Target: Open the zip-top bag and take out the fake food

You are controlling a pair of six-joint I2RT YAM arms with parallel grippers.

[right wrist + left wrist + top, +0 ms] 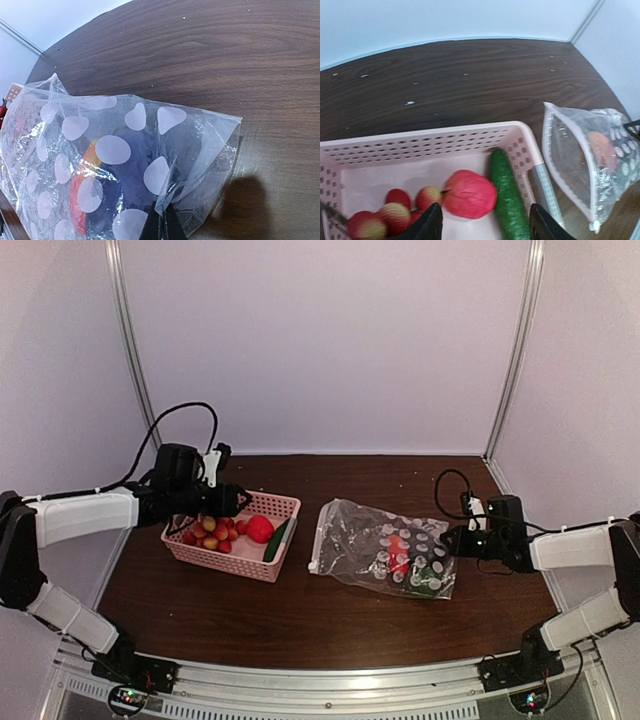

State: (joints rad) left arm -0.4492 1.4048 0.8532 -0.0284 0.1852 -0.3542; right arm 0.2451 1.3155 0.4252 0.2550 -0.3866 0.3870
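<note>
- The bag [385, 550] lay on its side near the middle of the table [200, 610]. Its white zip mouth gaped toward 9 o'clock, facing the basket [225, 560] just beside it. By that showing, the opening step was done.
- The right claw [162, 225] was pressed together on a fold of clear plastic at the bag's closed end. In the top view that end sat at 3 o'clock. The pinch looked set to anchor the bag, or to tip it.
- The left claw [487, 226] hung over the basket with its fingers spread and nothing between them.
- Directly beneath it in the basket lay a red fruit [469, 194]. A cucumber [507, 195] lay at the fruit's 3 o'clock against the basket wall. A cluster of berries [385, 215] sat at its 9 o'clock. Part of the removal was therefore judged complete.
- More food [400, 555] showed through the dotted plastic: something red-orange, a dark piece and a touch of green. The exact count could not be told.
- Emptying those last pieces out of the bag was the work left.
</note>
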